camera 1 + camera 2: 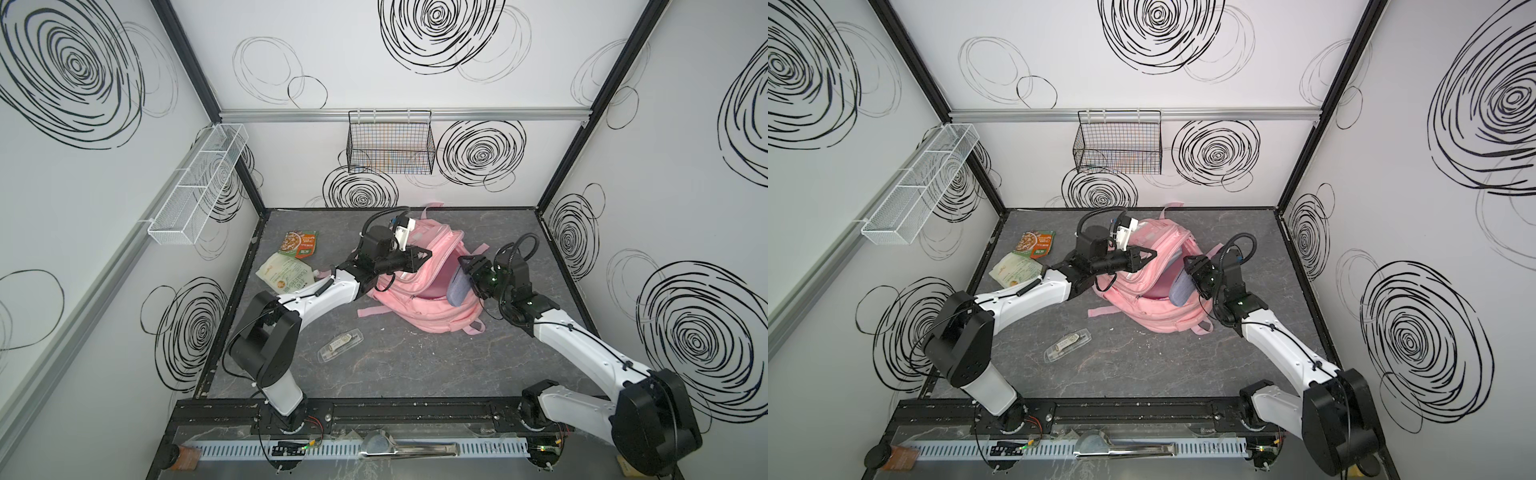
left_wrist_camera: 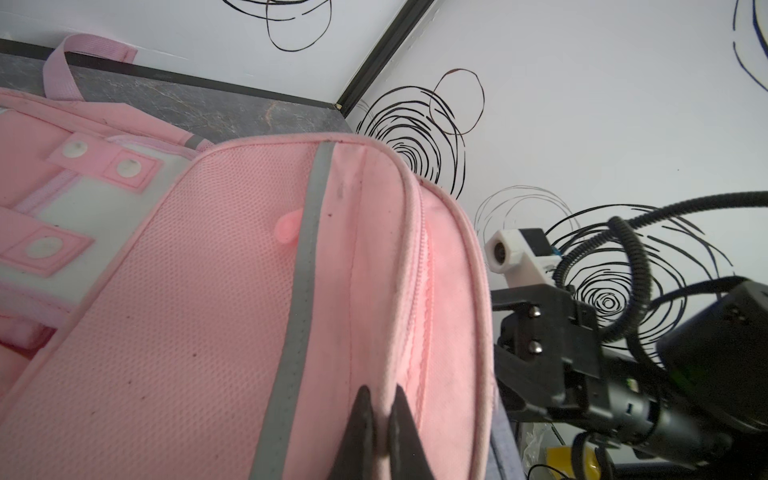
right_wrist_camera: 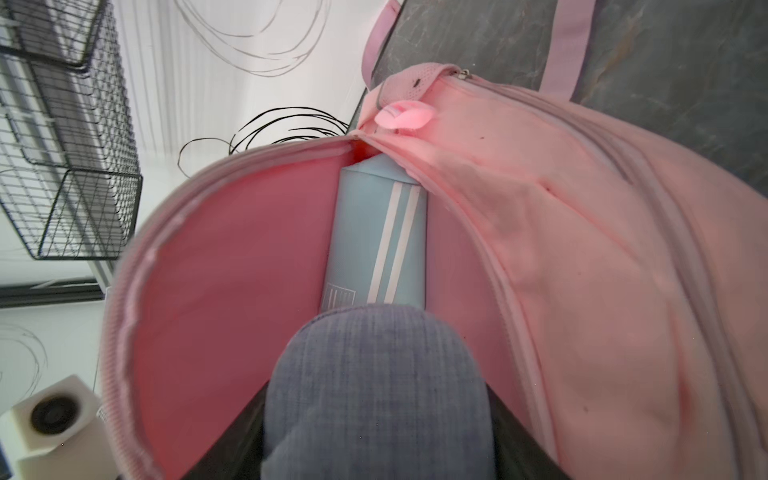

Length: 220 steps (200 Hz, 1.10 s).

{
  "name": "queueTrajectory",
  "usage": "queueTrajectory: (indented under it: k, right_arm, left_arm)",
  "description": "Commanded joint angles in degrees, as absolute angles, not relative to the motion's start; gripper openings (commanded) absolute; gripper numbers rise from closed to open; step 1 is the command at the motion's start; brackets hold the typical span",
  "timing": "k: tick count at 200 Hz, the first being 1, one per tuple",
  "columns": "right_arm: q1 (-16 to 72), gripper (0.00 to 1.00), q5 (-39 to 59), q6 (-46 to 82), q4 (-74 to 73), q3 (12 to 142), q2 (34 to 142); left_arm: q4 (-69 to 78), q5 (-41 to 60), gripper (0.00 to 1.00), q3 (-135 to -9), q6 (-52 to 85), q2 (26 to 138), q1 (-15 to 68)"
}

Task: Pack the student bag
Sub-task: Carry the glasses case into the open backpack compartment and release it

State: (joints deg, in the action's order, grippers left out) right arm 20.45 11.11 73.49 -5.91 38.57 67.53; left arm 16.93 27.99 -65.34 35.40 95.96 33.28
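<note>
- The student bag (image 1: 432, 309) (image 1: 1158, 311) (image 2: 208, 291) (image 3: 582, 249) lies on the dark marbled tabletop (image 1: 415, 374) (image 1: 1142, 374), its main compartment unzipped and gaping wide.
- The left gripper (image 1: 430, 254) (image 1: 1154, 252) (image 2: 381, 395) is at the bag's upper rim. Its jaws are pressed together on the piped fabric edge beside the zipper, pinching it so the front panel stands lifted off the rest of the bag.
- The right gripper (image 1: 469, 276) (image 1: 1196, 272) (image 3: 374, 449) is at the mouth of the bag on the opposite side. Its jaws are spread around a blue-grey denim pouch (image 1: 457, 289) (image 1: 1179, 291) (image 3: 374, 374) and clamp it from both flanks.
- The pouch's rounded free end pokes into the bag's opening, over the pink lining.
- Deeper inside the bag, beyond the pouch, lies a light-blue case (image 3: 374, 232) with two white stripes, its far end tucked under the bag's rim.
- Two food pouches (image 1: 300, 244) (image 1: 1034, 244) rest on the tabletop to the left of the bag in both top views, well apart from it.
- A clear plastic case (image 1: 340, 345) (image 1: 1068, 345) lies in front of the bag, apart from it.
- A black wire basket (image 1: 390, 145) (image 1: 1117, 143) hangs on the wall behind the bag.
</note>
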Motion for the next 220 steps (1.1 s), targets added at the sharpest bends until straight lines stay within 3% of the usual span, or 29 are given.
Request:
queueTrajectory:
  k: [1, 64, 99, 125, 153, 176, 198, 220]
  right_arm:
    - [22.2, 0.20, 8.7, 79.3, -14.5, 38.4, 69.0]
    - [23.5, 0.75, 6.1, 75.4, -10.3, 41.3, 73.0]
    - [23.5, 0.91, 7.2, 75.5, -10.5, 40.5, 73.2]
    - [23.6, 0.91, 6.1, 75.5, -10.2, 39.5, 71.9]
    - [24.6, 0.85, 5.7, 73.8, -9.9, 38.8, 69.5]
    - [27.6, 0.72, 3.6, 71.1, -8.6, 37.4, 67.3]
    - [29.4, 0.51, 3.0, 72.5, -9.2, 33.5, 66.2]
    - [30.4, 0.49, 1.0, 75.4, -10.4, 30.2, 66.5]
  left_arm:
    - [24.7, 29.1, 0.00, -66.0, 36.3, 95.2, 33.7]
    - [25.2, 29.5, 0.00, -65.9, 36.8, 95.1, 33.8]
    - [25.2, 29.3, 0.00, -65.8, 36.8, 94.8, 33.6]
    - [25.2, 29.3, 0.00, -65.8, 36.9, 95.0, 33.4]
    - [25.2, 29.3, 0.00, -65.8, 36.9, 94.9, 33.2]
    - [25.2, 29.3, 0.00, -65.7, 37.1, 95.0, 33.2]
    - [25.6, 29.4, 0.00, -65.7, 37.4, 95.1, 33.2]
    - [25.6, 29.4, 0.00, -65.6, 37.5, 95.2, 33.2]
